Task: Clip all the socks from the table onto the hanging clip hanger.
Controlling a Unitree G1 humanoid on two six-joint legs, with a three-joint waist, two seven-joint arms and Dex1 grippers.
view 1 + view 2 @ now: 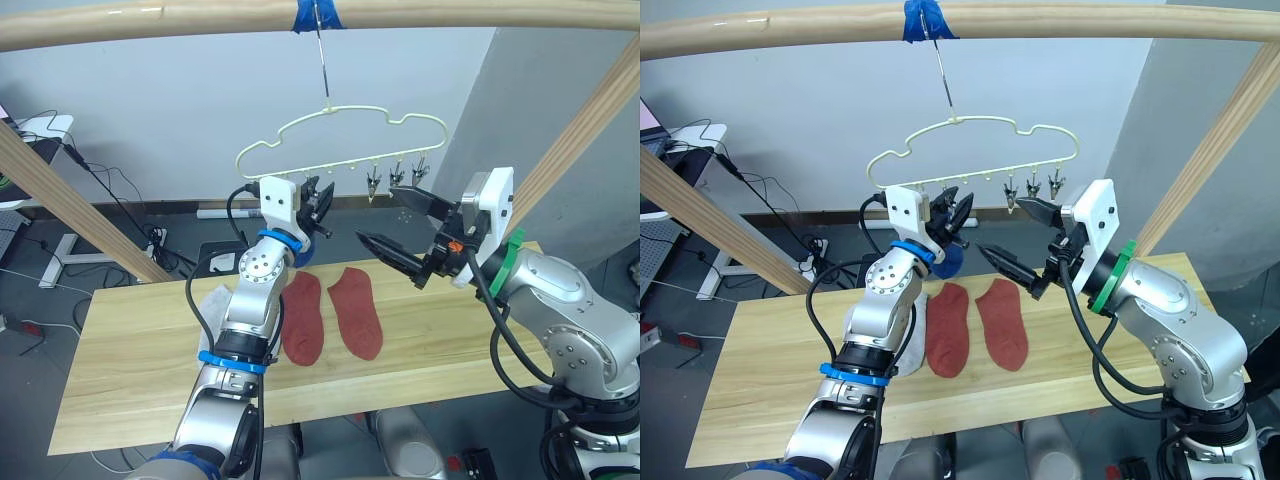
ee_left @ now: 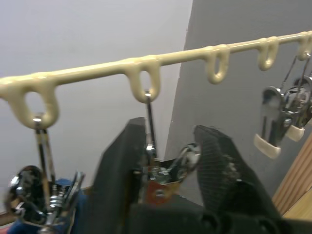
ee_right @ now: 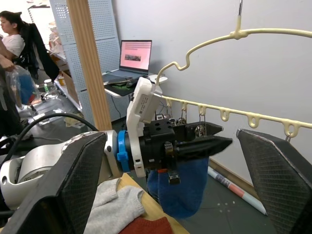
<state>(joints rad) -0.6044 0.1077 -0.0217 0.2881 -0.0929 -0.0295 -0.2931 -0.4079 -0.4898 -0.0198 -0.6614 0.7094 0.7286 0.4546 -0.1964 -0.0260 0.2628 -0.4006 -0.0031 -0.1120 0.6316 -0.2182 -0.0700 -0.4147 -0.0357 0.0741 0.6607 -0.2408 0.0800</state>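
Observation:
The pale yellow clip hanger (image 1: 340,112) hangs by its hook from the taped beam. My left gripper (image 1: 318,205) is raised to its row of clips, fingers (image 2: 117,175) closed around one metal clip (image 2: 163,168). A blue sock (image 3: 183,192) hangs just beneath that gripper, apparently from the neighbouring clip (image 2: 29,195). Two rust red socks (image 1: 302,318) (image 1: 357,310) lie side by side on the table (image 1: 130,360). A light grey sock (image 1: 910,340) lies partly behind my left arm. My right gripper (image 1: 377,213) hovers wide open and empty to the right, below the free clips (image 1: 398,172).
A round wooden beam (image 1: 150,20) with blue tape (image 1: 316,14) spans overhead, and slanted wooden posts (image 1: 590,120) (image 1: 70,205) flank the table. In the right wrist view, a person (image 3: 12,34) and a laptop (image 3: 135,54) are behind the left arm.

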